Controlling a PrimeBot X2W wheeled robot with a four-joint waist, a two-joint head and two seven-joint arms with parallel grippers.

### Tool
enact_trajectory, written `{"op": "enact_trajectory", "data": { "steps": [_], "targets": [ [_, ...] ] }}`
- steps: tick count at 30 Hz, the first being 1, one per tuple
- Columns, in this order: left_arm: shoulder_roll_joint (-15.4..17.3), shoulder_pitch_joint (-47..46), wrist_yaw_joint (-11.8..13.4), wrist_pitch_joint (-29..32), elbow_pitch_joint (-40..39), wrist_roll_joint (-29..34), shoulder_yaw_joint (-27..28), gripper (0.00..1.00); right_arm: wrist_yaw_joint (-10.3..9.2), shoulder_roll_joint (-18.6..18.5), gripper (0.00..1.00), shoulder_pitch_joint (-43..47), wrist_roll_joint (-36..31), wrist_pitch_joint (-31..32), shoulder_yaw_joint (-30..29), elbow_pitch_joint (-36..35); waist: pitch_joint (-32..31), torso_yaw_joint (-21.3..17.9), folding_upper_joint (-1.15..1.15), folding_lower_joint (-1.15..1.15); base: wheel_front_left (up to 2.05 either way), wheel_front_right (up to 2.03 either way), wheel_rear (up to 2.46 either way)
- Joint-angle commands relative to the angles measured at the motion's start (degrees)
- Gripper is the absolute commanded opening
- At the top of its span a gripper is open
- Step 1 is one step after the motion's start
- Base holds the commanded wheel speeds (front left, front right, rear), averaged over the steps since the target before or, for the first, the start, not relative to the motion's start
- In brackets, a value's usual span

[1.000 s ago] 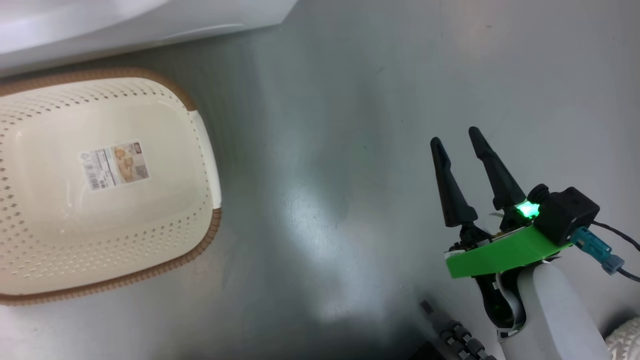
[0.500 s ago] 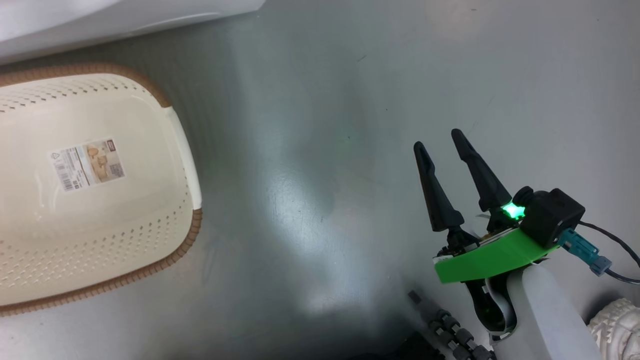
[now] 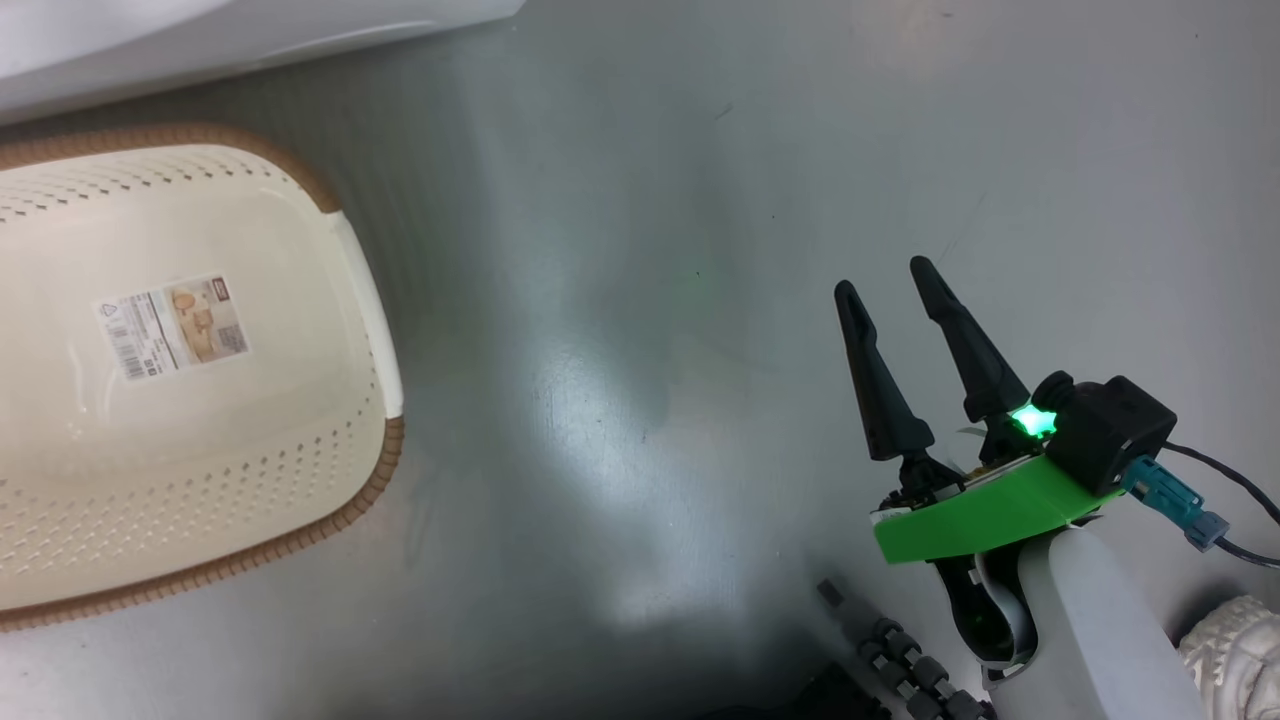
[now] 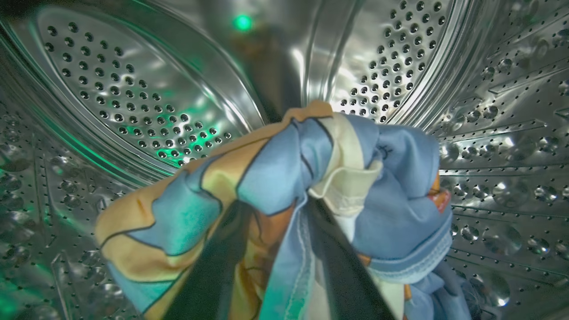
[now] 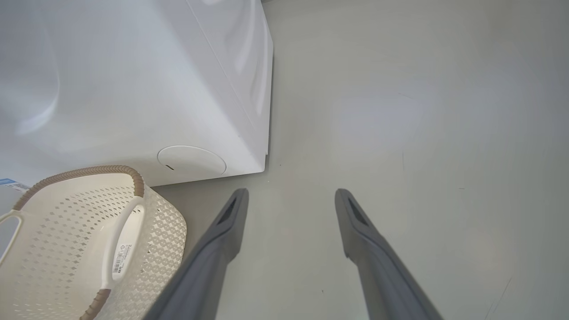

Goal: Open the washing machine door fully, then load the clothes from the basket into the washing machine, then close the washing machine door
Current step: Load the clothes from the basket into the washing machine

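Crumpled blue clothes [image 4: 400, 200] hide whether left end effector [image 4: 275, 211] grips; right end effector [image 3: 884, 275] gapes.

Cream-white basket [image 3: 200, 480] dotted with rows of small holes, with a brown woven-look rim [image 3: 372, 488] and a white barcode label [image 3: 172, 326], at the left on a glossy grey floor [image 3: 640, 200]. Plain white washing machine [image 5: 111, 80]. The right gripper [image 3: 884, 275] is black, above a bright green bracket [image 3: 980, 515]. Clothes [image 4: 400, 209] in light blue, yellow-orange and cream with dark outlines, against a silver perforated drum [image 4: 111, 89] tinged green.
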Motion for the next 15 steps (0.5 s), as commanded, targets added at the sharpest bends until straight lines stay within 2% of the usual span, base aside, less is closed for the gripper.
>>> {"op": "enact_trajectory", "data": {
  "steps": [1,15],
  "targets": [
    [2.4,-0.7,0.2,-0.5,-0.7,0.2,0.4,1.0,0.09,0.1,1.0,2.3,1.0,-0.3,0.9,-1.0,-0.4,0.2,0.0,0.0,0.0,0.0,0.0],
    [-1.6,4.4,1.2,-1.9,3.4,-1.7,0.9,1.0,0.09,0.1,1.0,1.4,1.1,-0.3,-0.3,0.4,-5.8,1.8,0.0,0.0,0.0,0.0,0.0]
  ]
}}
